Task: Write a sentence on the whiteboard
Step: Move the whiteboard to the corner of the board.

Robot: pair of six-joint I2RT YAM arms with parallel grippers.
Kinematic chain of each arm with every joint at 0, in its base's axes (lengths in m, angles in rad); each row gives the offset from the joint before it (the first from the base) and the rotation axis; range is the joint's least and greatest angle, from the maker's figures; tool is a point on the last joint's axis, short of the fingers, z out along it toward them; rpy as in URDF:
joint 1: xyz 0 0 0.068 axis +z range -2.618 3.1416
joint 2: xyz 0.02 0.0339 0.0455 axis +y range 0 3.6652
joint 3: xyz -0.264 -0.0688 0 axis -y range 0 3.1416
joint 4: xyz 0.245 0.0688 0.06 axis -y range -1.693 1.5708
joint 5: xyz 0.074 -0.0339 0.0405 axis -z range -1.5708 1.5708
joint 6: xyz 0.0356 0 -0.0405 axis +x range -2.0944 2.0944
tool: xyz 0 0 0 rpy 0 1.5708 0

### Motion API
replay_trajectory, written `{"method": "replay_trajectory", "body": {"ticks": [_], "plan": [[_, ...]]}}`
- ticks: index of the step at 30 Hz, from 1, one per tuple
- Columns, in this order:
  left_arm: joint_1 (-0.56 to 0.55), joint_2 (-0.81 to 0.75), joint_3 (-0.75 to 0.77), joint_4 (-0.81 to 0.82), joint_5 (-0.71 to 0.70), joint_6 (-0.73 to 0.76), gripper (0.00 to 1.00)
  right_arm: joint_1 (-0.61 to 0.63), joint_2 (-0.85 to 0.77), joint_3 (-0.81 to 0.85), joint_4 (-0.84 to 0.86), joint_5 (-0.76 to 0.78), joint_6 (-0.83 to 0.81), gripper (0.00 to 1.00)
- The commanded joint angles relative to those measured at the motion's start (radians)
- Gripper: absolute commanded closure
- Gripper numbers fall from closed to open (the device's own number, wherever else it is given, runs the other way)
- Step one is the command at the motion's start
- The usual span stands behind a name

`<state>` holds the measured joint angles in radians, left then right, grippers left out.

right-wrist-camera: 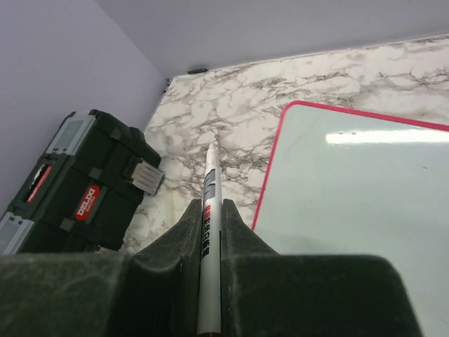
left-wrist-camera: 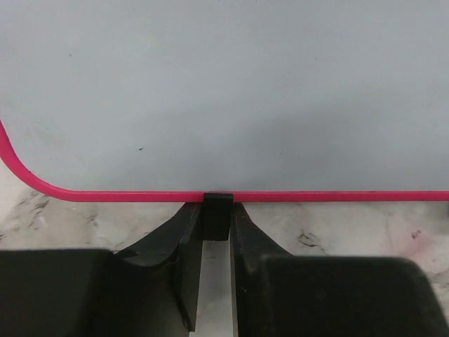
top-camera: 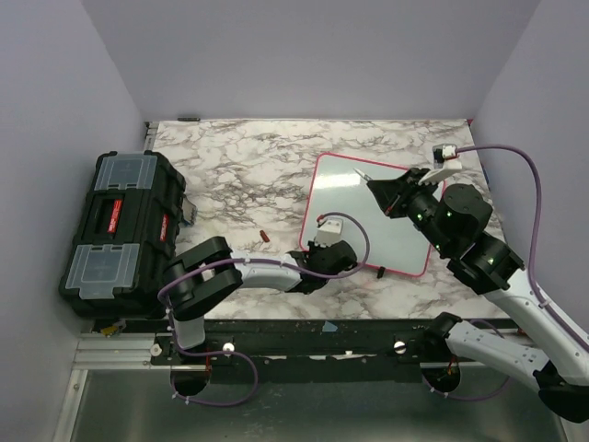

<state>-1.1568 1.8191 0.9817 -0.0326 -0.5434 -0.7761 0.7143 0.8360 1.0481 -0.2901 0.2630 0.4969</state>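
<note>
Whiteboard point(top-camera: 354, 198) flat on bench point(top-camera: 239, 157), right of centre, blank rn. Left claw point(left-wrist-camera: 216, 235) clamped on its black foot point(left-wrist-camera: 217, 207), right claw point(right-wrist-camera: 209, 210) gripping marker point(right-wrist-camera: 210, 175) above it. Next imo: left claw pulls board left, straightens it.

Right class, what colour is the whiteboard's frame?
The whiteboard frame is pink-red, clearest in the left wrist view.

A black toolbox point(top-camera: 124, 230) sits at the left edge of the marble-patterned worktop point(top-camera: 239, 157). Its top has two clear-lidded compartments with a red strip between them, and a grey latch point(top-camera: 189, 214) hangs on its right side. Right of the toolbox and apart from it, a small dark red piece point(top-camera: 264, 236) lies on the worktop. Lavender walls point(top-camera: 322, 55) rise behind the toolbox and to its left.
</note>
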Motion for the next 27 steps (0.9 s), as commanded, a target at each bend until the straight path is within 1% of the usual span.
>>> {"method": "replay_trajectory", "body": {"ticks": [1, 5, 15, 20, 23, 25, 27], "plan": [[0.034, -0.053, -0.056, -0.183, -0.127, -0.194, 1.0, 0.004, 0.015, 0.012, 0.007, -0.02, 0.007, 0.99], [0.042, -0.086, -0.084, -0.27, -0.159, -0.285, 1.0, 0.004, 0.022, 0.008, 0.021, -0.032, 0.014, 0.99], [0.032, -0.187, -0.162, -0.338, -0.141, -0.361, 1.0, 0.004, 0.001, -0.001, 0.013, -0.031, 0.021, 0.99], [-0.021, -0.229, -0.177, -0.313, -0.13, -0.29, 1.0, 0.003, -0.014, -0.002, -0.004, -0.02, 0.021, 0.99], [-0.071, -0.23, -0.162, -0.305, -0.131, -0.24, 1.0, 0.003, -0.024, -0.003, -0.014, -0.011, 0.018, 0.99], [-0.098, -0.23, -0.161, -0.27, -0.126, -0.19, 1.0, 0.002, -0.034, -0.007, -0.018, -0.004, 0.017, 0.99], [-0.108, -0.224, -0.153, -0.252, -0.117, -0.161, 1.0, 0.003, -0.04, -0.012, -0.02, 0.001, 0.016, 0.99]]}}
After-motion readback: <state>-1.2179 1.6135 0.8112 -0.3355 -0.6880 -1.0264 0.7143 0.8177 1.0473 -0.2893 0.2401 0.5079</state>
